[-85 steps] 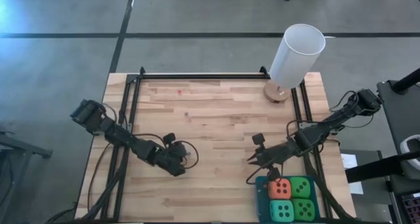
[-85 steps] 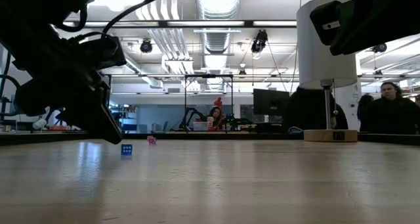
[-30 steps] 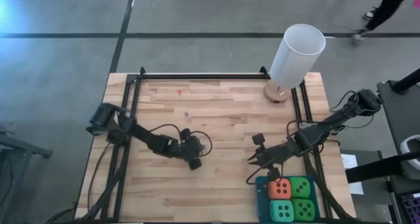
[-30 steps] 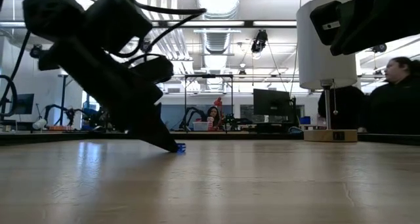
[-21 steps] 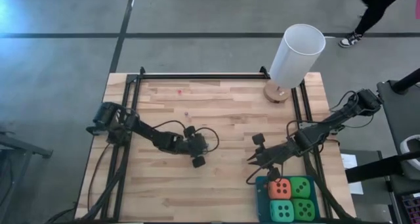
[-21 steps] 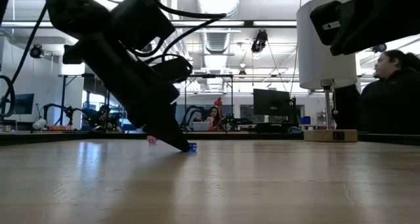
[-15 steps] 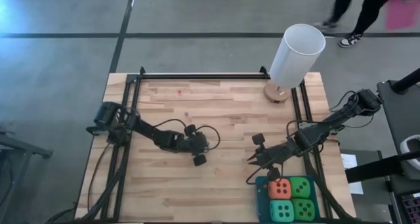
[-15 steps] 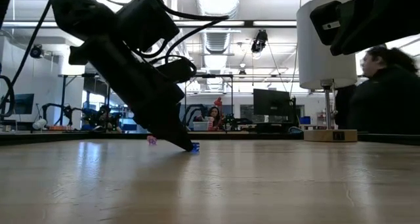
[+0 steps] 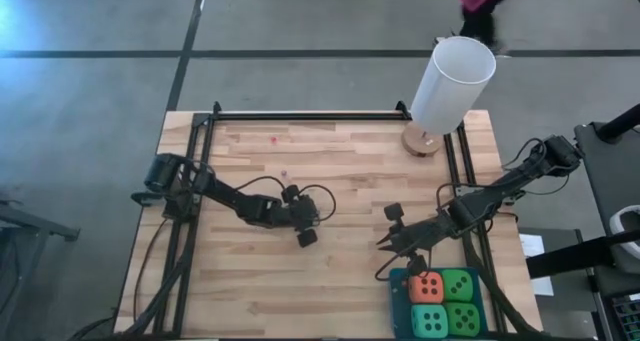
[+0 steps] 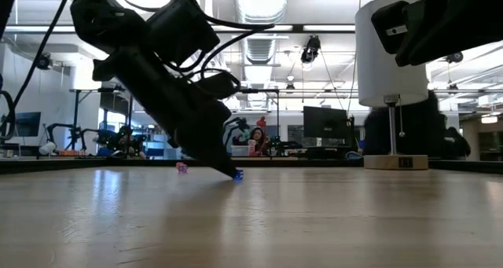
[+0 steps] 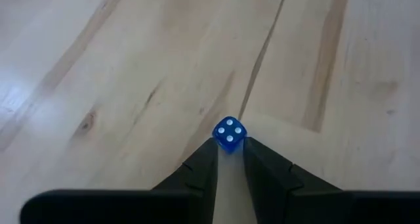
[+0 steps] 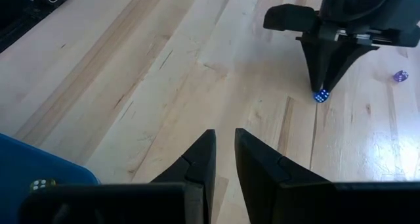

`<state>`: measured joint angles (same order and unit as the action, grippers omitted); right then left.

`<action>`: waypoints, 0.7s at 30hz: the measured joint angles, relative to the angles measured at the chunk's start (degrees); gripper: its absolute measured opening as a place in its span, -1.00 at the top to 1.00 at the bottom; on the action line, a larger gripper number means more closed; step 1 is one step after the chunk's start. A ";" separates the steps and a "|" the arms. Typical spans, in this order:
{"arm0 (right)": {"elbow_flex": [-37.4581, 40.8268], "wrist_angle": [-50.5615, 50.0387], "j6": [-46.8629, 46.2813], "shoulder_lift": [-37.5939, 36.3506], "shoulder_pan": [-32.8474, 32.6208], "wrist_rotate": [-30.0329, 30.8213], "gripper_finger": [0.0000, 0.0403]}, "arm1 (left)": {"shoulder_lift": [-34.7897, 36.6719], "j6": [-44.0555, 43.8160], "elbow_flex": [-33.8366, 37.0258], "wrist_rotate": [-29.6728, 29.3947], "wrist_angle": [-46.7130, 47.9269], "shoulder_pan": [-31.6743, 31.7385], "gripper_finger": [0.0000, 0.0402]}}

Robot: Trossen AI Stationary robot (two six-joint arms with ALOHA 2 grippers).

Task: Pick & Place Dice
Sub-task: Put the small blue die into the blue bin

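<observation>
Fingertips of left gripper pinched in on small blue die, one tip against each side, four pips facing up. Grip sits at the very ends of the fingers, tips down at the table, die resting on or just at the wood near mid-table.

Judged hard, light and smooth: no give under the pads, easy to squirt out or roll if pressure goes uneven. Best held square on two opposite flat faces, deeper between the pads than now, never across the corners. Lift slowly and keep it level.

Farther out, tiny purple die lying loose on the wood, apart from the blue one.

Right gripper hanging above the table just beside the blue tray, fingers drawn nearly together with a thin slit between, holding nothing.

Inside the tray, packed two by two and touching: orange-red die, green die, turquoise die, second green die. Much larger, seemingly soft; would squash a little and forgive a broad grip.

Tall white cylinder upright at the far right corner, well apart.
</observation>
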<state>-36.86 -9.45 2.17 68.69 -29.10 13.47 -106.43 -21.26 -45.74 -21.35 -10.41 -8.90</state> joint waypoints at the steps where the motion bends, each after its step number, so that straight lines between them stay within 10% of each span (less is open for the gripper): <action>1: 0.02 0.00 0.00 0.00 0.00 0.00 0.74 | 0.00 0.00 -0.01 0.24 -0.26 0.18 0.61; 21: 0.00 1.47 1.51 -0.02 0.00 0.07 0.74 | 0.07 0.35 -0.07 0.86 -2.19 1.28 0.61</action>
<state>-36.86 -7.99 3.68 68.66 -29.10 13.54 -106.36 -20.91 -45.80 -20.49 -12.60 -7.62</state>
